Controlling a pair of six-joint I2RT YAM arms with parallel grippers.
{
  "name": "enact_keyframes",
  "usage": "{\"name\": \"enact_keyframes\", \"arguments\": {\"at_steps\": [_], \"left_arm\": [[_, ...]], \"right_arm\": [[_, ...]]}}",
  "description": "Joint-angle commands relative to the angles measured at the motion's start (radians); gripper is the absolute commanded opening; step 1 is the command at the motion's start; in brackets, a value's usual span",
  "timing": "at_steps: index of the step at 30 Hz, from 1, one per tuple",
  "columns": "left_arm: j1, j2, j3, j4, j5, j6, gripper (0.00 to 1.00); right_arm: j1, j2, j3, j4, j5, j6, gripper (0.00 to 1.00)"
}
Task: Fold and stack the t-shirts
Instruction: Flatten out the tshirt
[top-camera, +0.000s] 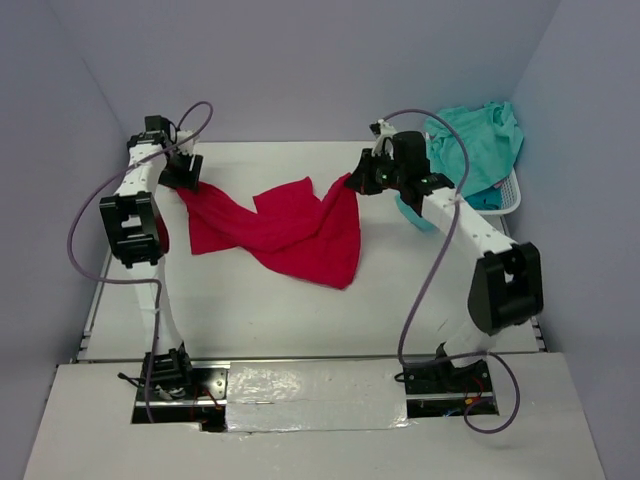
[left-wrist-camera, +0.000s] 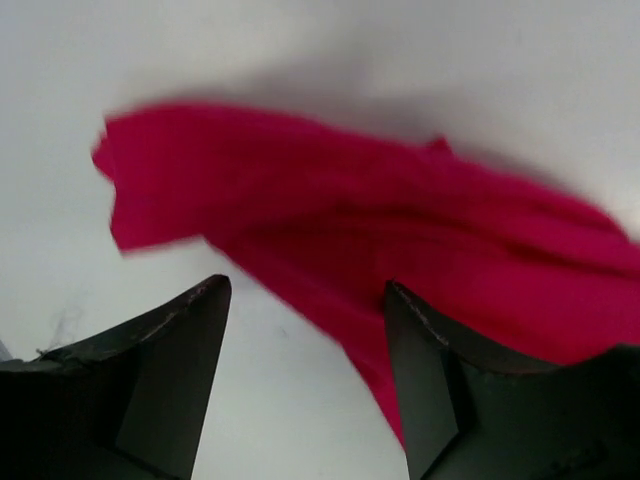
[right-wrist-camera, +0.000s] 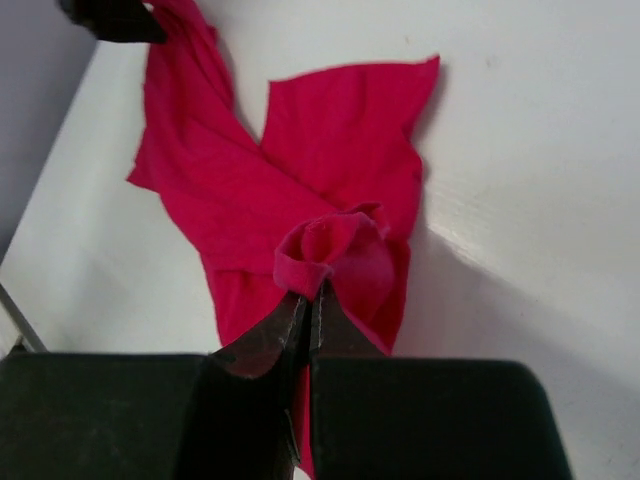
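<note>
A: Step in hand?
B: The red shirt (top-camera: 290, 225) is judged to be in the middle of being spread flat for folding. It is laid across the far half of the table (top-camera: 260, 320), with one end drawn to the far-left corner and the other lifted near the middle of the far edge

A: Hands?
B: The right gripper (right-wrist-camera: 310, 300) is clamped on a bunched fold of the cloth, which is raised off the surface. The left gripper (left-wrist-camera: 306, 283) is seen with jaws spread and nothing pinched; blurred cloth lies just beyond the tips

A: What should be minded?
B: A hem should be caught by the left side before any pull is made, or the cloth will only be dragged. Even tension is needed so the middle twist is taken out

A: Cloth look?
B: Crumpled and twisted at the centre, with one flap pointed to the near edge. It is judged thin and easily bunched. The teal shirts (top-camera: 470, 140) are heaped on the basket (top-camera: 512, 200) at the far-right corner; no pink one is seen
</note>
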Motion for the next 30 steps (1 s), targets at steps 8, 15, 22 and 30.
{"name": "enact_keyframes", "arguments": {"at_steps": [8, 15, 22, 30], "left_arm": [[-0.038, -0.890, -0.977, 0.225, 0.184, 0.598, 0.49], [-0.104, -0.872, -1.203, 0.261, 0.021, 0.754, 0.70], [-0.105, -0.729, -1.104, 0.288, -0.020, 0.694, 0.71], [-0.128, -0.676, -1.147, 0.343, -0.012, 0.692, 0.71]], "right_arm": [[-0.035, 0.124, 0.091, 0.076, -0.021, 0.037, 0.00], [-0.034, 0.103, 0.070, 0.064, -0.007, 0.025, 0.00], [-0.034, 0.029, -0.037, 0.090, 0.011, 0.042, 0.00], [-0.037, 0.027, -0.064, 0.049, 0.028, -0.004, 0.00]]}}
